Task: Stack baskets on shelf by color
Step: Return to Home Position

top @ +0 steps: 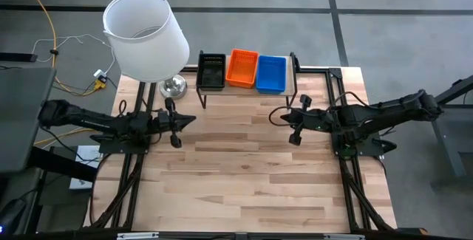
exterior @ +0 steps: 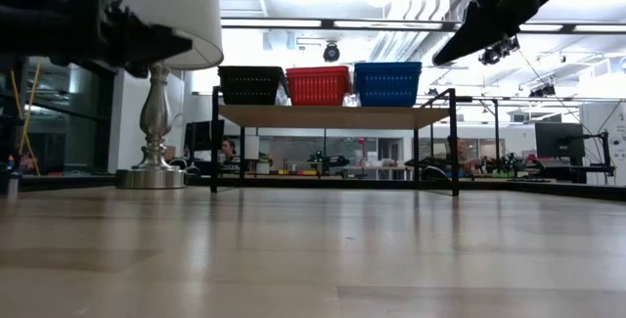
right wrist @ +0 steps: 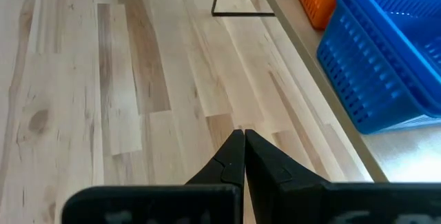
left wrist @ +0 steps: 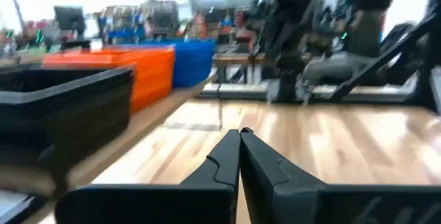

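Note:
Three stacks of baskets stand side by side on the shelf (top: 247,91) at the table's far edge: black (top: 211,71) at the left, red-orange (top: 242,68) in the middle, blue (top: 271,74) at the right. They also show in the low view: black (exterior: 251,84), red-orange (exterior: 317,85), blue (exterior: 388,83). My left gripper (top: 176,142) is shut and empty above the table, near and left of the shelf. My right gripper (top: 294,140) is shut and empty, near and right of the shelf. Both fingertip pairs meet in the wrist views, left (left wrist: 240,133) and right (right wrist: 244,134).
A lamp with a white shade (top: 145,35) and a silver base (top: 174,86) stands at the table's far left corner, beside the shelf. The wooden tabletop (top: 244,181) stretches bare toward the near edge. Black frame bars (top: 336,85) run along the table's right side.

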Controlling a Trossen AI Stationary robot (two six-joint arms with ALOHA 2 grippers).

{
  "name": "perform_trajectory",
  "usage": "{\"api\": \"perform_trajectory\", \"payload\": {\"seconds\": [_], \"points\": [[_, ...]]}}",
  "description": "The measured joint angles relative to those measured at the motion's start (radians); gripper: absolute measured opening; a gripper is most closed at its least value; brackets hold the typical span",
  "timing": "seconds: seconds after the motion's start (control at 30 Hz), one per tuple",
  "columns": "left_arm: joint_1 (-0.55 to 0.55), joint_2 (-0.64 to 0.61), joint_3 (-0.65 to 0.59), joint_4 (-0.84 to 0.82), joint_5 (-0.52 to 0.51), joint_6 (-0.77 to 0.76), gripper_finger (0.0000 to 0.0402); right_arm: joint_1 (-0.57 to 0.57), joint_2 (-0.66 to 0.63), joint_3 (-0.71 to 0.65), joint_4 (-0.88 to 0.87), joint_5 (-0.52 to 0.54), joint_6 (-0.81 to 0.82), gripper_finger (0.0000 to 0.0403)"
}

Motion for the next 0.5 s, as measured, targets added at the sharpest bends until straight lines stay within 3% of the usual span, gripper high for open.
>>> {"api": "perform_trajectory", "payload": {"seconds": [0.1,0.23,0.5], "points": [[0.037,-0.048,0.000,-0.059,0.021,-0.026,0.0000,0.000,-0.006,-0.001,0.000,-0.002,0.000,0.0000],[0.072,-0.102,0.002,-0.089,0.130,-0.024,0.0000,0.000,-0.021,-0.001,-0.001,-0.007,0.000,0.0000],[0.110,-0.237,0.003,-0.320,0.183,-0.071,0.0000,0.000,-0.086,-0.001,-0.042,-0.025,0.010,0.0000]]}}
